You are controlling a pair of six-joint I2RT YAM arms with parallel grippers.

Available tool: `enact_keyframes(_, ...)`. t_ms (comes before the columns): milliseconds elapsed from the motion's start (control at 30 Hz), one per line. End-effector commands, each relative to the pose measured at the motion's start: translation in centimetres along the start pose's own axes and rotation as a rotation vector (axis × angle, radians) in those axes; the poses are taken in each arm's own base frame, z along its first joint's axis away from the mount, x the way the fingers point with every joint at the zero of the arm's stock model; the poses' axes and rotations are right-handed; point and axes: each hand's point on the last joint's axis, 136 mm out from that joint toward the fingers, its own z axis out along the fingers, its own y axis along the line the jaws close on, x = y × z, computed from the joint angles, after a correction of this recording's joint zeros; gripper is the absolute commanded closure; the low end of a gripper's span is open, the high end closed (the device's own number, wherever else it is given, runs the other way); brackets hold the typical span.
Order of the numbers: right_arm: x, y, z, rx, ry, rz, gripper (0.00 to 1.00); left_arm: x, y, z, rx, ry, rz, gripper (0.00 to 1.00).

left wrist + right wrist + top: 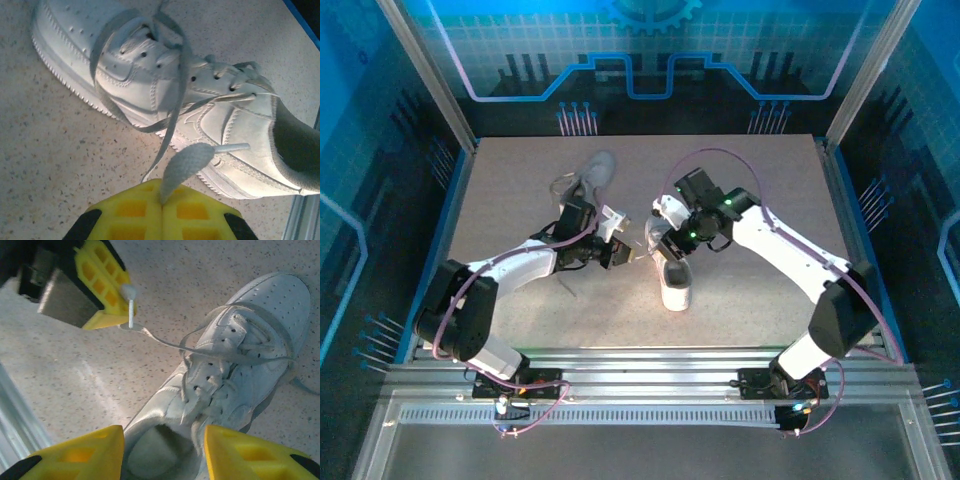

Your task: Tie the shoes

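Note:
One white shoe (676,284) lies in the middle of the table with its heel nearest me; its laces (235,357) run loose across the tongue. My left gripper (162,200) is shut on the end of one pale lace (184,161), which runs slack to the shoe (165,85). In the top view this gripper (624,256) sits just left of the shoe. My right gripper (162,452) hovers open over the shoe's heel opening (165,455), its yellow fingers (75,457) well apart with no lace between them. The left gripper (105,287) holding the lace tip (130,310) shows in the right wrist view.
The other shoe (596,172), greyer, lies at the back left of the speckled table (770,200) with its laces trailing toward the left arm. A metal rail (640,360) runs along the near edge. Blue enclosure walls (380,200) close in the sides.

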Motion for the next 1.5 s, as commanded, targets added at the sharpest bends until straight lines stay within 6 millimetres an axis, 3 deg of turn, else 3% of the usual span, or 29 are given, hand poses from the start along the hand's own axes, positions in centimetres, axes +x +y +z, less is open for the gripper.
enact_keyframes(0,-0.4,-0.7,0.7,0.057,0.048,-0.042,0.54,0.2,0.4,0.2,0.001,0.006,-0.089,1.0)
enact_keyframes(333,-0.6,-1.0,4.0,0.101,0.188,-0.135,0.53,1.8,1.8,0.5,0.013,0.031,-0.166,1.0)
enact_keyframes(733,1.1,-1.4,5.8,0.199,0.347,-0.241,0.53,2.9,2.3,0.5,0.031,0.042,-0.209,1.0)
enact_keyframes(800,1.2,-1.9,5.9,0.226,0.365,-0.251,0.56,2.9,2.3,0.5,0.034,0.04,-0.213,1.0)
enact_keyframes(967,0.8,-2.4,5.5,0.275,0.357,-0.27,0.81,2.9,2.0,0.3,0.041,0.034,-0.217,1.0)
enact_keyframes(1133,0.0,-2.3,4.5,0.293,0.306,-0.269,0.96,2.5,1.7,0.1,0.051,0.023,-0.222,1.0)
enact_keyframes(1467,-1.8,-0.8,2.8,0.21,0.101,-0.13,1.0,0.5,-0.8,0.2,0.103,-0.024,-0.285,1.0)
